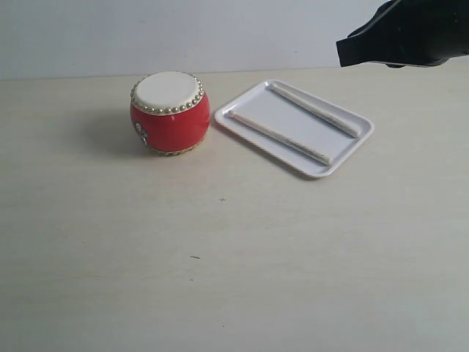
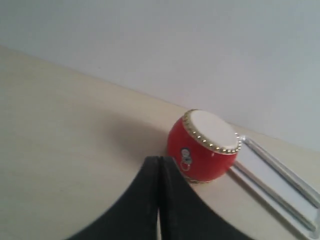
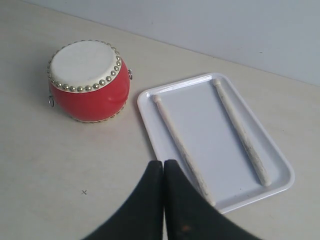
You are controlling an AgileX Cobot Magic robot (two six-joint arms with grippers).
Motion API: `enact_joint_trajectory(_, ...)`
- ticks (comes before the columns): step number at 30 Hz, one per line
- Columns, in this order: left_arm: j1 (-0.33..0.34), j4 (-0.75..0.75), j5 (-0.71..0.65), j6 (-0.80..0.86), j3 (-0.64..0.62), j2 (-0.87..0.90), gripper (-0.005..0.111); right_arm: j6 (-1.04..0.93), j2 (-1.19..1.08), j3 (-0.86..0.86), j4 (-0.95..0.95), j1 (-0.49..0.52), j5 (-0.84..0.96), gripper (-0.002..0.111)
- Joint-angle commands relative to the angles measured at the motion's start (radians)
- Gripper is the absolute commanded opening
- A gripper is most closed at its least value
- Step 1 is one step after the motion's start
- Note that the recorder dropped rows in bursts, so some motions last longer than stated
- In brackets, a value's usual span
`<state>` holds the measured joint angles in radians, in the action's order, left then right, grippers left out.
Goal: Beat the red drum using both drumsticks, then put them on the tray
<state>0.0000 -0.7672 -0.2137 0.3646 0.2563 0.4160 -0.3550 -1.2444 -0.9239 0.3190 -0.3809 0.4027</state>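
The red drum (image 1: pixel 170 112) stands upright on the table, cream head up; it shows too as the drum (image 2: pixel 202 147) and the drum (image 3: pixel 89 81). Right of it lies the white tray (image 1: pixel 253 100), with both drumsticks flat inside it: one drumstick (image 1: pixel 280 137) near the drum side, the other drumstick (image 1: pixel 317 110) along the far rim. My right gripper (image 3: pixel 163 162) is shut and empty, above the table by the tray's (image 3: pixel 150 131) near edge. My left gripper (image 2: pixel 159 158) is shut and empty, short of the drum. Only a black part of the right arm (image 1: pixel 407 33) shows in the exterior view.
The pale wooden table (image 1: pixel 220 257) stretches wide in front of the drum and tray. A plain light wall (image 1: pixel 183 33) stands behind the table's back edge. A small dark mark (image 1: pixel 222 199) lies on the tabletop.
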Motion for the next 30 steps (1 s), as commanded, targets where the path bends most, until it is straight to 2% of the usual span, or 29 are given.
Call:
enact_joint_trajectory(1, 0.001, 0.628, -0.001, -0.614, -0.007, -0.008, 0.0, 0.002, 0.006, 0.005, 0.003, 0.009, -0.013, 0.0)
enact_joint_trajectory(3, 0.001, 0.759, 0.015, -0.693, -0.026, -0.008, 0.0, 0.002, 0.006, 0.005, 0.003, 0.009, -0.013, 0.0)
enact_joint_trajectory(12, 0.001, 0.789, 0.176, -0.474, -0.19, -0.067, 0.0, 0.002, 0.006, 0.005, 0.003, 0.009, -0.016, 0.0)
enact_joint_trajectory(18, 0.001, 0.835, 0.179, -0.47, -0.256, -0.183, 0.0, 0.002, 0.006, 0.005, 0.003, 0.009, -0.016, 0.0)
enact_joint_trajectory(23, 0.001, 0.835, 0.176, -0.47, -0.256, -0.273, 0.0, 0.002, 0.006, 0.005, 0.003, 0.009, -0.016, 0.0)
enact_joint_trajectory(30, 0.001, 0.835, 0.094, -0.473, -0.256, -0.359, 0.0, 0.002, 0.006, 0.005, 0.003, 0.009, -0.016, 0.0)
